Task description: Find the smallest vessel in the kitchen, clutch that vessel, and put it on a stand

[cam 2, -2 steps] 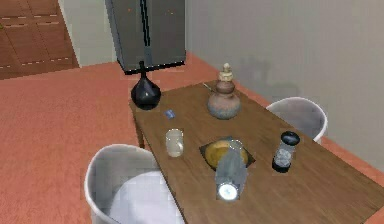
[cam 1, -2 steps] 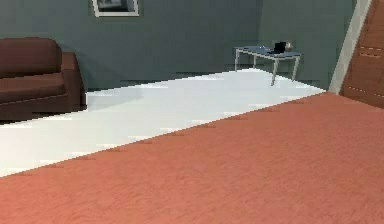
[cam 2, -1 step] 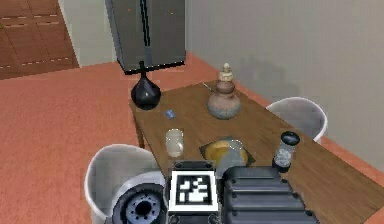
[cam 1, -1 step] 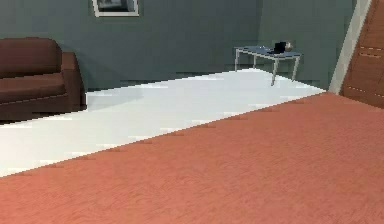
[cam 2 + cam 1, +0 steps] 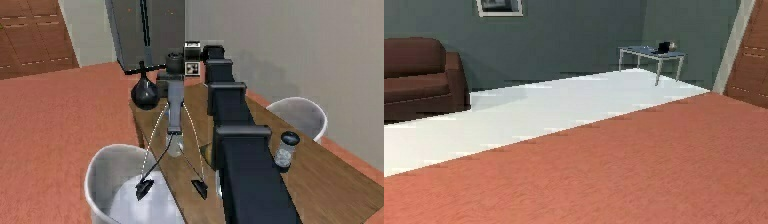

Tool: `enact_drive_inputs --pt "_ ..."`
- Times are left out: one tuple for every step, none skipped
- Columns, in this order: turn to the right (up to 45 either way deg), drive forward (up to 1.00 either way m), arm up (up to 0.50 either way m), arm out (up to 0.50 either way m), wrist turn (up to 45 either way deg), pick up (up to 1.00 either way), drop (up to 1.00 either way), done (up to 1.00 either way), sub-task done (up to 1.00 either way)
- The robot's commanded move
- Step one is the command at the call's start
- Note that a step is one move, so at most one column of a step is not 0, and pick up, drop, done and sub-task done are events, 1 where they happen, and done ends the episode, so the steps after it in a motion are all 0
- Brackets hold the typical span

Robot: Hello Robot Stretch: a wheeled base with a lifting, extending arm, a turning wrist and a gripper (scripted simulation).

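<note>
End effector (image 5: pixel 172 187) at wood tbl (image 5: pixel 197 115)

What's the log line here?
place: wooden table | tool: near white chair, no load | on table: dark vase, small jar | ahead: side table

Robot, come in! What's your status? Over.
Gripper at wooden table, not holding anything. Dark round vessel and small glass jar stand on it. White chair close by.
</note>
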Motion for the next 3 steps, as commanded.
enact_drive_inputs --pt "0.0 0.0 0.0 0.0 45.0 0.0 0.0 0.0 0.0" --pt "0.0 0.0 0.0 0.0 45.0 0.0 0.0 0.0 0.0" --pt "0.0 0.0 0.0 0.0 45.0 0.0 0.0 0.0 0.0"
